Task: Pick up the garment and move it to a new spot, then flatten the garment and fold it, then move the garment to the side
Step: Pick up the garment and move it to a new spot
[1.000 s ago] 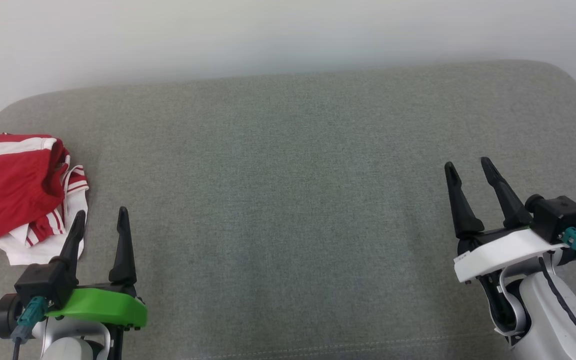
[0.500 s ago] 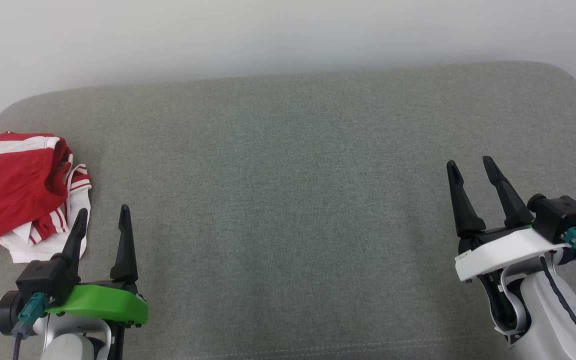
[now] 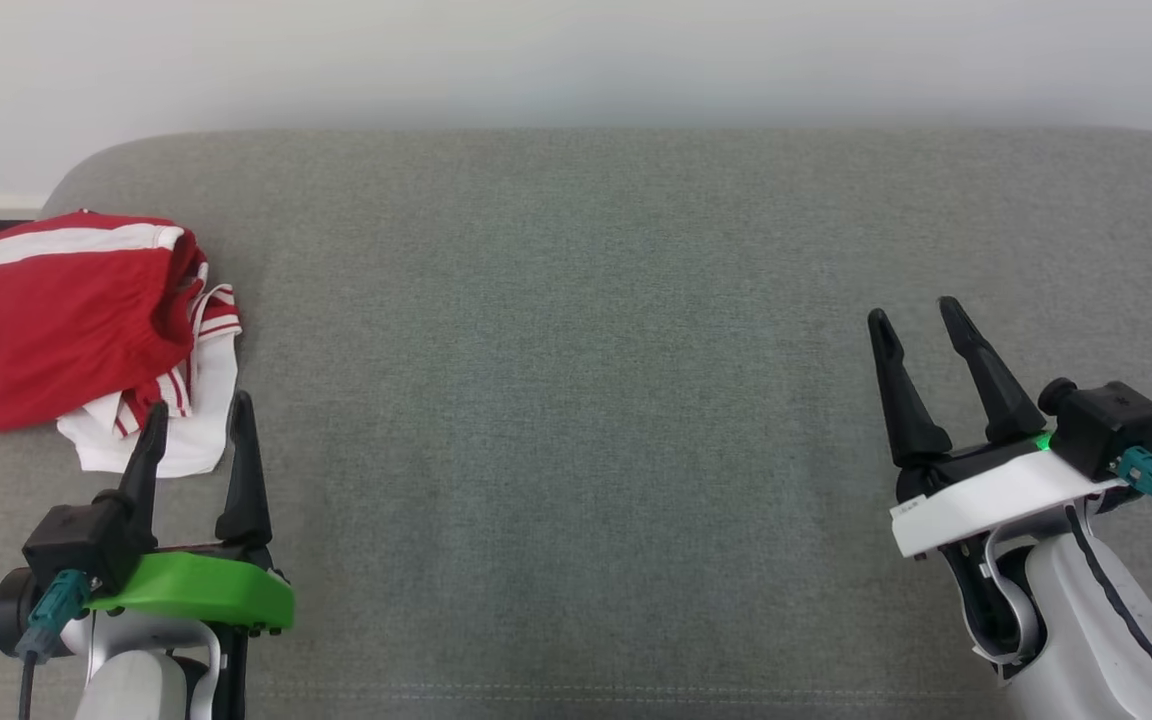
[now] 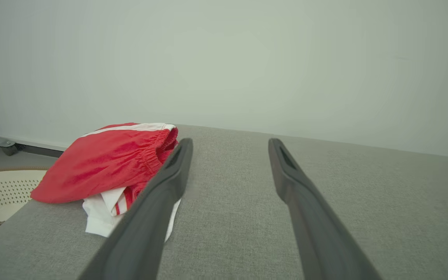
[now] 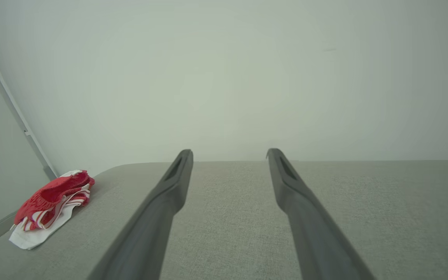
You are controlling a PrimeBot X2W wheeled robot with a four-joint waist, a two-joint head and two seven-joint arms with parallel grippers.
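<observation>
Head view: your crumpled red-and-white cloth garment lies just past the left gripper, jaws wide, empty; right gripper, wide too, is far off.

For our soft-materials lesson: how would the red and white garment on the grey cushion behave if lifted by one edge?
Probably floppy: the garment lies crumpled in loose folds, so it should sag and unfurl. Likely light, as the fabric looks thin. Its gathered waistband may stay bunched.
</observation>
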